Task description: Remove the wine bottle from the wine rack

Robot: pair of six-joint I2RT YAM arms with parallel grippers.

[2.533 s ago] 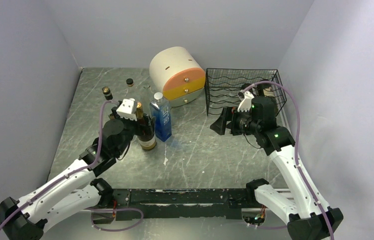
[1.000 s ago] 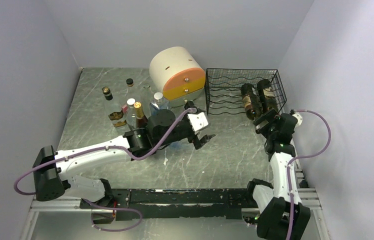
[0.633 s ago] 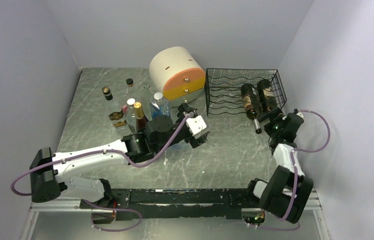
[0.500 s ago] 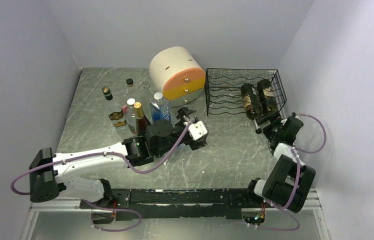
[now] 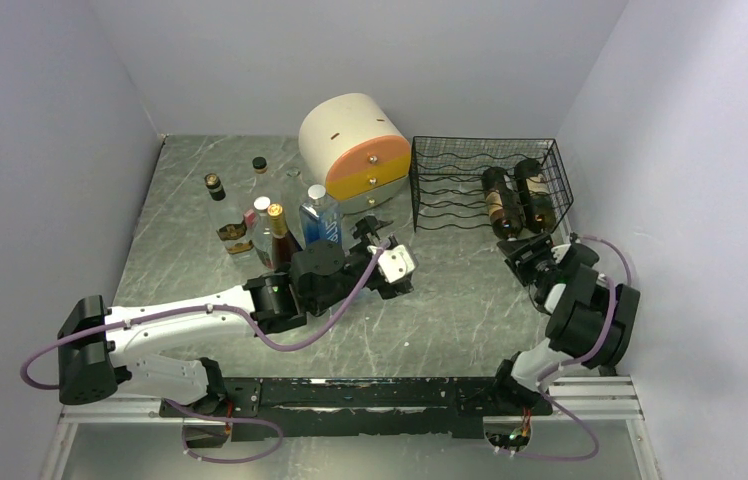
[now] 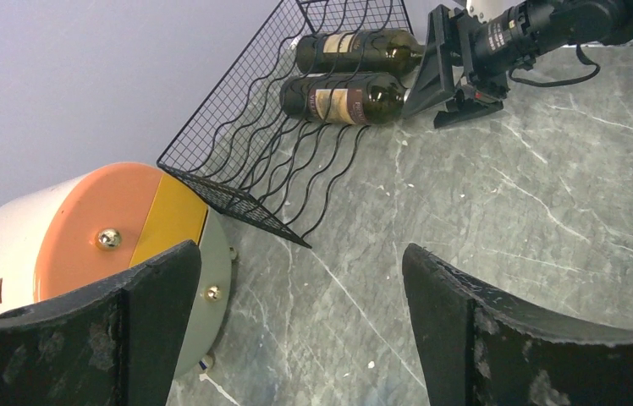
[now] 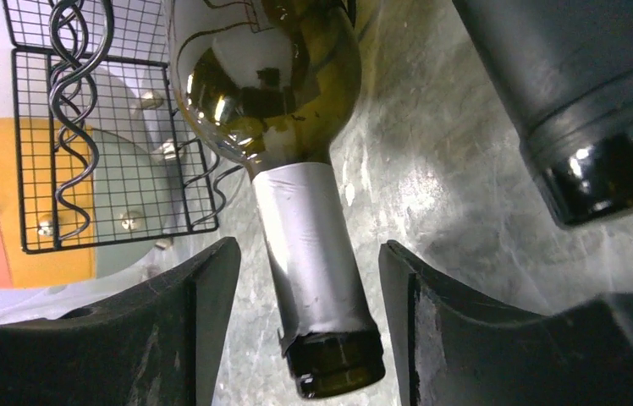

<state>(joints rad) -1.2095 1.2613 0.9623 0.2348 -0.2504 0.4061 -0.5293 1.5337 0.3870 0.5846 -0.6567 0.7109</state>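
Between the fingers of your right claw (image 7: 300,317) lies the silver-foiled neck of the wine bottle (image 7: 262,85). A sliver of counter (image 5: 450,300) shows on either side, so the claw stands open around the neck, not pinching it. That bottle lies on its side in the right end of the wine rack (image 5: 450,170), beside a second bottle (image 5: 536,192). Your right arm is folded tight, its claw low. Your left claw (image 6: 298,254) hangs wide open mid-counter, facing the rack.
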